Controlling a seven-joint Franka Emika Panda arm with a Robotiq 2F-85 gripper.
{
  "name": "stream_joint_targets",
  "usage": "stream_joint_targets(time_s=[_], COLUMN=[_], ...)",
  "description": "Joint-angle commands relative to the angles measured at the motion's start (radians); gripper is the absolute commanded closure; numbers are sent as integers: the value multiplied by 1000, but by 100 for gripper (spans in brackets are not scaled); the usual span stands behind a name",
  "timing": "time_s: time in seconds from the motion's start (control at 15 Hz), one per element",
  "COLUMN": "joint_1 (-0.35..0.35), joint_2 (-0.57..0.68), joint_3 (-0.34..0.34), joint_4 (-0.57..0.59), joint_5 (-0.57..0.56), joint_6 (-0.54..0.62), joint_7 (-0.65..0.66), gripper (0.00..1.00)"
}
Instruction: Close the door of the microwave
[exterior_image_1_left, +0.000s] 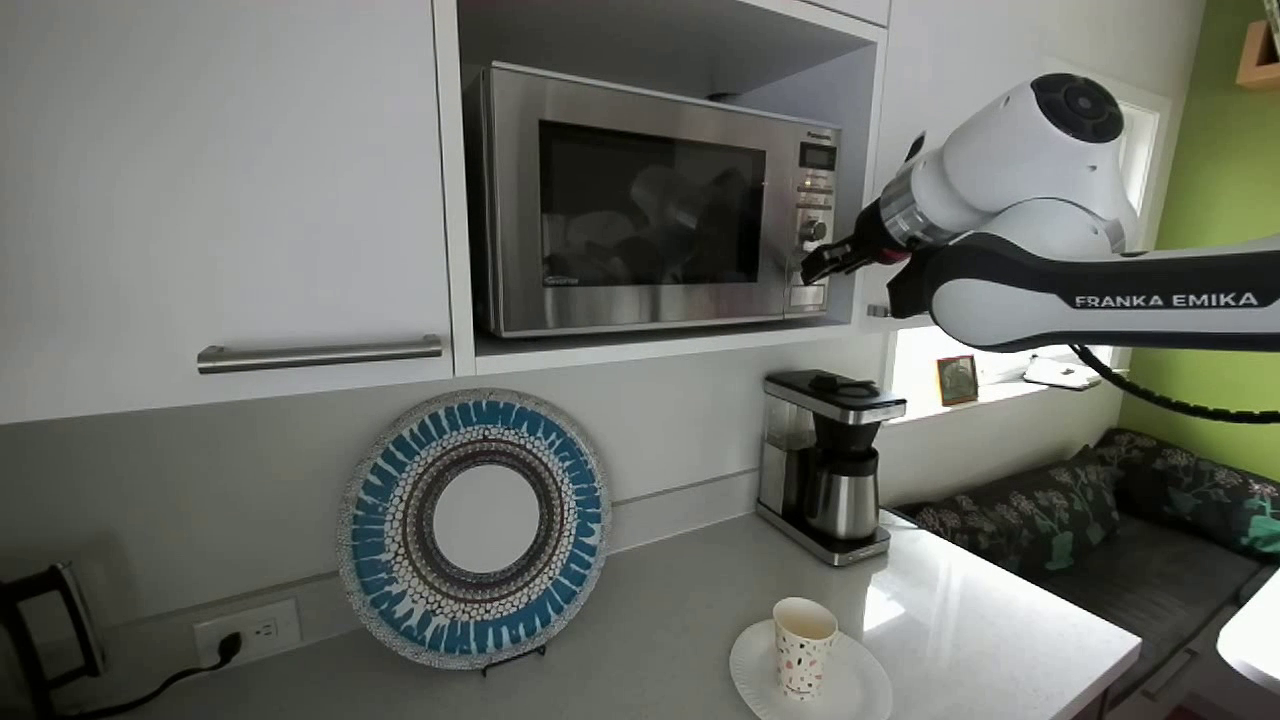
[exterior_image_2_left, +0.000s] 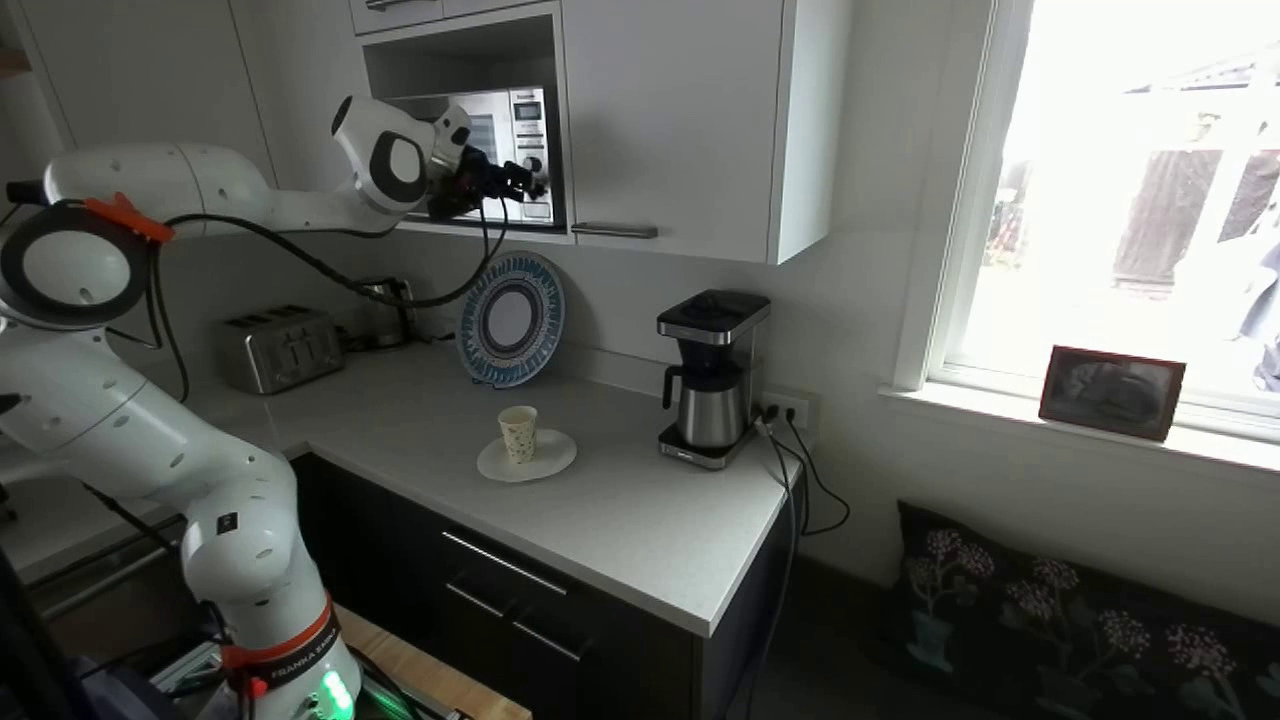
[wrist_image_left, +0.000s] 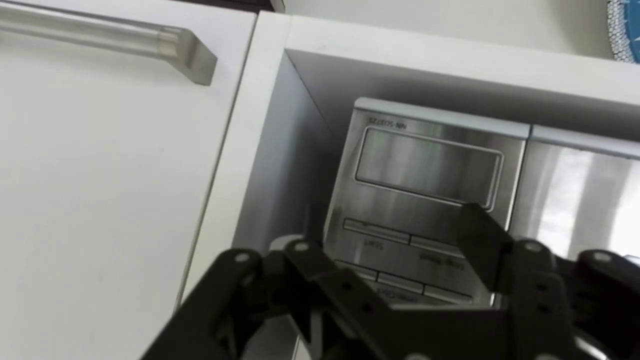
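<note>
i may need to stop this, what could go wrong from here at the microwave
The open black claw sits before the narrow steel control strip, so advancing might press its slim steel buttons or knock its round metallic knob.
The wide dark-glass, steel-framed door already looks flush, so pushing could shift the boxy stainless-steel microwave deeper into its white cabinet recess.

The silver Panasonic microwave (exterior_image_1_left: 660, 205) stands upright in a white cupboard nook (exterior_image_1_left: 660, 352). Its wide door (exterior_image_1_left: 640, 225), a steel frame (exterior_image_1_left: 516, 200) around dark, shiny glass (exterior_image_1_left: 650, 190), looks closed, level with the button strip (exterior_image_1_left: 811, 205) on its right.
</note>
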Motion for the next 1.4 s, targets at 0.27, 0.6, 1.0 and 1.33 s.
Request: stream_joint_targets(time_s=[0.27, 0.6, 1.0, 1.33], joint_1=[204, 217, 214, 215], joint_2=[15, 13, 21, 35], joint_3=[-144, -177, -193, -198], joint_4=[-14, -16, -10, -5], joint_5=[-41, -86, -113, -109], joint_6=[2, 13, 21, 21], joint_7=[1, 2, 11, 19], gripper=[92, 100, 100, 100])
